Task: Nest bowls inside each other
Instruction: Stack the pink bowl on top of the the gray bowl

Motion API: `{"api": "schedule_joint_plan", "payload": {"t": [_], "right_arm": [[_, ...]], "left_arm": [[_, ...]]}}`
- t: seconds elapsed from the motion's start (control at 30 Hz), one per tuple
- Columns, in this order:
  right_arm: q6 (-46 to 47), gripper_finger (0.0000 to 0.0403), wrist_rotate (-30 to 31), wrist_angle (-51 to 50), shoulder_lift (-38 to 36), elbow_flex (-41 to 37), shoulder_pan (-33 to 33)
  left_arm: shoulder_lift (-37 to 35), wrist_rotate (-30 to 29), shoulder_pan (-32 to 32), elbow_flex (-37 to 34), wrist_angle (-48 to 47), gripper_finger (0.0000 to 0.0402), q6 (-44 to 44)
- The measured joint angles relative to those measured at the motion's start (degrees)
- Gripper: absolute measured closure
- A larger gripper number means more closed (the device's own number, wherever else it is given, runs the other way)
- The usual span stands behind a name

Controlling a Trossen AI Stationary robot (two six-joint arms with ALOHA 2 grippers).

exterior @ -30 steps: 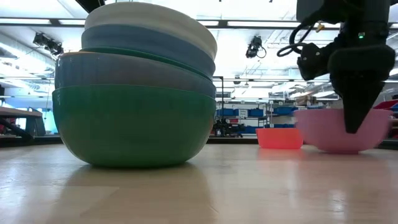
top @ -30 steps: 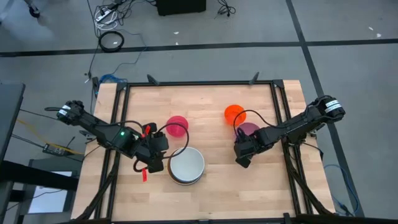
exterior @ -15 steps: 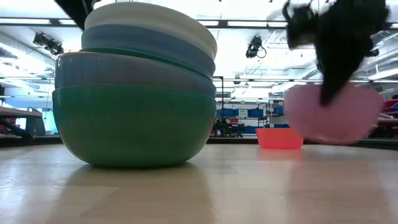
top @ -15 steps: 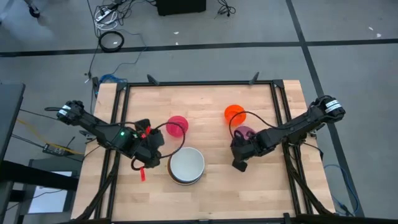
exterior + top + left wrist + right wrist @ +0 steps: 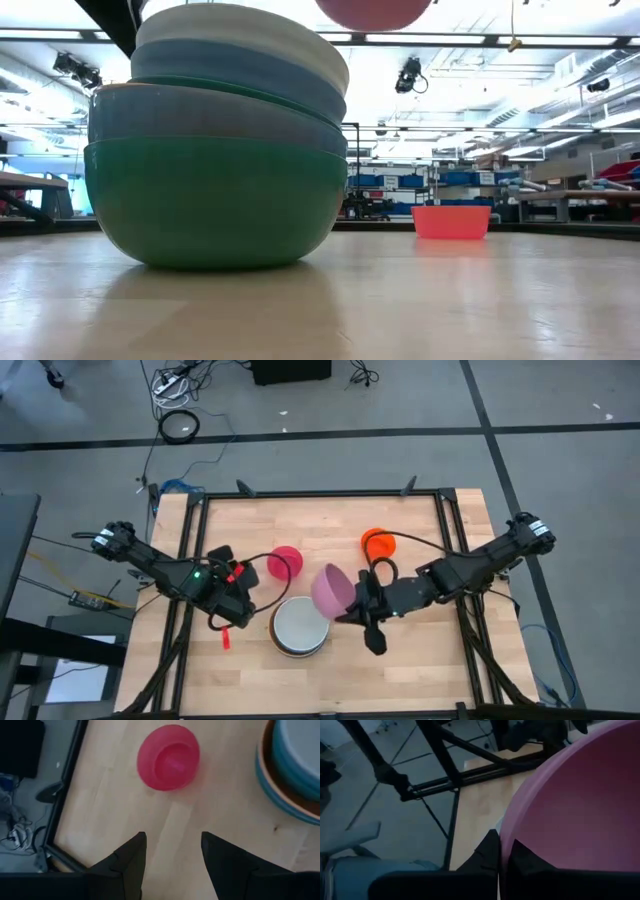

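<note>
- Stack of nested bowls (image 5: pixel 300 627) stands on the table (image 5: pixel 420 670) at lower centre of the high view, white bowl (image 5: pixel 250 35) uppermost, teal bowl (image 5: pixel 215 205) at the base.
- Right tool (image 5: pixel 352 603) is pinched on the rim of the pink bowl (image 5: pixel 333 590), holding it tilted in the air just right of the stack.
- Left tool (image 5: pixel 172 852) hangs spread and empty, left of the stack.
- Outstanding, judged: pink bowl, red bowl (image 5: pixel 283 563) and orange-red bowl (image 5: pixel 377 543), the last two resting apart at upper centre.
</note>
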Motion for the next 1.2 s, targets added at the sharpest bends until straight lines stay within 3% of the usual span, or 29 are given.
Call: {"api": "schedule_joint_plan", "payload": {"t": [0.13, 0.4, 0.83, 1.2], "right_arm": [[-0.12, 0.0403, -0.87, 0.36, 1.59, -0.04, -1.19], [0.64, 0.0403, -8.56, 2.03, 9.79, -0.13, -3.97], [-2.82, 0.0402, -9.03, -0.34, 11.49, -0.11, -4.8], [-3.02, 0.0401, -13.71, 8.02, 13.26, -0.11, -4.77]], "left_arm": [[0.0, -0.5, 0.0, 0.0, -2.71, 0.0204, -3.26], [0.0, -2.39, -0.35, 0.0, -4.26, 0.0204, -4.97], [0.0, -3.36, -0.35, 0.0, -4.26, 0.0204, -4.99], [0.0, -3.7, -0.35, 0.0, -3.92, 0.0203, -5.34]]}}
